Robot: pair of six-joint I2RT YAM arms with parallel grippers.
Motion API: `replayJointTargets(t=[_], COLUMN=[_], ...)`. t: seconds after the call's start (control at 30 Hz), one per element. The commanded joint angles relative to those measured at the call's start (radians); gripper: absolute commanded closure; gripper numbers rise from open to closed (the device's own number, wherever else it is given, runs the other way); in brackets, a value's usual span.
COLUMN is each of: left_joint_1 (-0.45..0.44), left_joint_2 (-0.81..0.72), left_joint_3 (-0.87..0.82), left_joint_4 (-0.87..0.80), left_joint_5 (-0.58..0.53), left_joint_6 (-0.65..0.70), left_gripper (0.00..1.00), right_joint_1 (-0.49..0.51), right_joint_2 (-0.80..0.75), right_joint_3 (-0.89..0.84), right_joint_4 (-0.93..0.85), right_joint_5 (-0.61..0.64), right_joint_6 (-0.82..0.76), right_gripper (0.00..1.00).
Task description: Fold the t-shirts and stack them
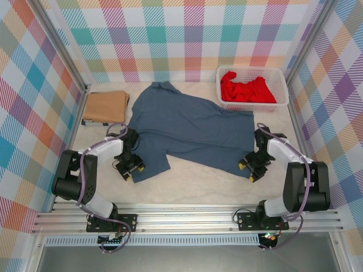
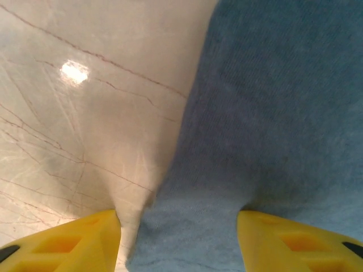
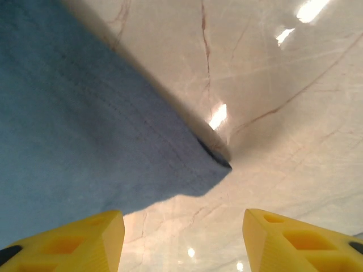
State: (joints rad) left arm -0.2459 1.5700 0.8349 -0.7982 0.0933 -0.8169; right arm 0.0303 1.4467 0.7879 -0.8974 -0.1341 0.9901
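Left gripper (image 1: 131,168) hangs low over the near left corner of the slate blue t-shirt (image 1: 187,133), its yellow fingers (image 2: 74,241) standing apart with nothing clamped; in the left wrist view the cloth's edge runs up between them, with the marble tabletop (image 2: 85,113) on the left and blue fabric on the right; at the far left of the table a tan-brown t-shirt (image 1: 106,106) lies folded into a flat rectangle, just beside the blue one; the blue shirt is spread, somewhat rumpled, across the middle of the table; right gripper (image 1: 248,168) sits at that shirt's near right corner, its jaws also apart and empty, and in the right wrist view the hem's corner lies on the table just ahead of it; in the far right corner a white slotted basket (image 1: 252,70) holds the bright red t-shirt (image 1: 247,89) in a crumpled heap
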Motion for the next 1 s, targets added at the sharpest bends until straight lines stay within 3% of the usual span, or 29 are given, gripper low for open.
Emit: replayJointTargets(t=[0.0,0.13,0.33,0.53,0.6,0.7,0.97], left_joint_1=[-0.013,-0.017,-0.031,-0.045,-0.054,-0.066,-0.079], left_joint_2=[0.05,0.048,-0.011,-0.082,-0.126,-0.207,-0.33], left_joint_3=[-0.027,-0.038,0.032,0.08,0.113,0.187,0.529], left_joint_4=[0.176,0.248,0.237,0.176,0.137,0.101,0.108], left_joint_5=[0.015,0.011,-0.019,-0.028,-0.055,-0.124,-0.322], left_joint_6=[-0.03,-0.031,-0.01,-0.001,0.003,0.007,0.031], left_gripper=[0.48,0.76,1.0,1.0,1.0,1.0,1.0], right_joint_1=[-0.007,-0.012,-0.011,-0.01,0.004,0.039,0.195], right_joint_2=[0.043,0.103,0.161,0.115,0.059,-0.017,-0.072], right_joint_3=[-0.005,0.003,0.034,0.025,0.062,0.172,0.694], right_joint_4=[0.06,0.114,0.145,0.137,0.091,0.009,-0.142], right_joint_5=[-0.004,0.008,0.015,0.024,0.052,0.096,0.265], right_joint_6=[0.033,0.031,0.019,0.032,0.021,-0.011,-0.126], right_gripper=[0.42,0.46,0.53,0.92,1.0,1.0,1.0])
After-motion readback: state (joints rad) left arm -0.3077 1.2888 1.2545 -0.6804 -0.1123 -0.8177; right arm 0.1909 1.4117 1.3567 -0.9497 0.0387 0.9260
